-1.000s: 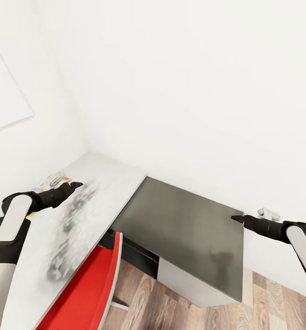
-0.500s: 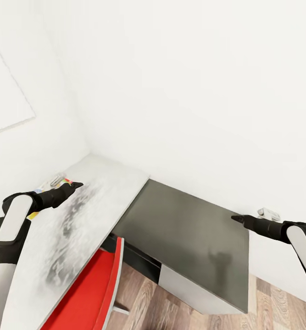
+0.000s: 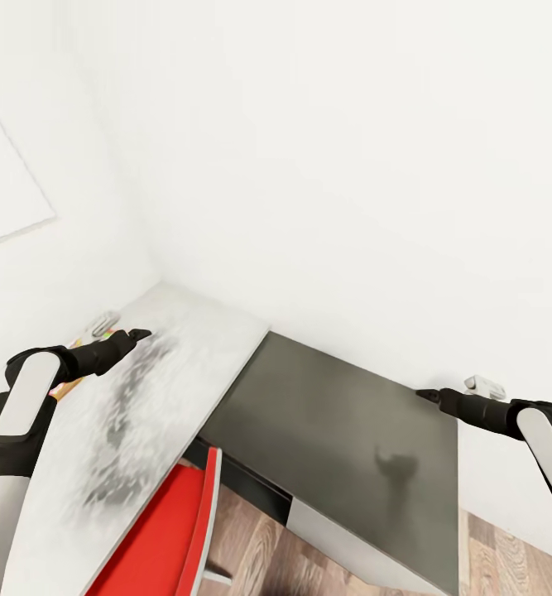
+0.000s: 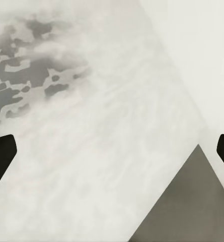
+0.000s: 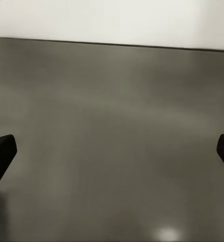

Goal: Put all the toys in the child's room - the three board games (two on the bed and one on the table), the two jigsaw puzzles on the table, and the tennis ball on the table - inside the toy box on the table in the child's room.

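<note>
My left claw hangs spread over the pale counter; my right claw, spread too, sits at frame right.

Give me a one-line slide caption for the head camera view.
Both open hands, left and right, hover empty over the pale table and dark grey panel beside a red chair.

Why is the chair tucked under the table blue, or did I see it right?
Not quite. The chair tucked under the table is red, not blue; the head view shows it plainly.
</note>
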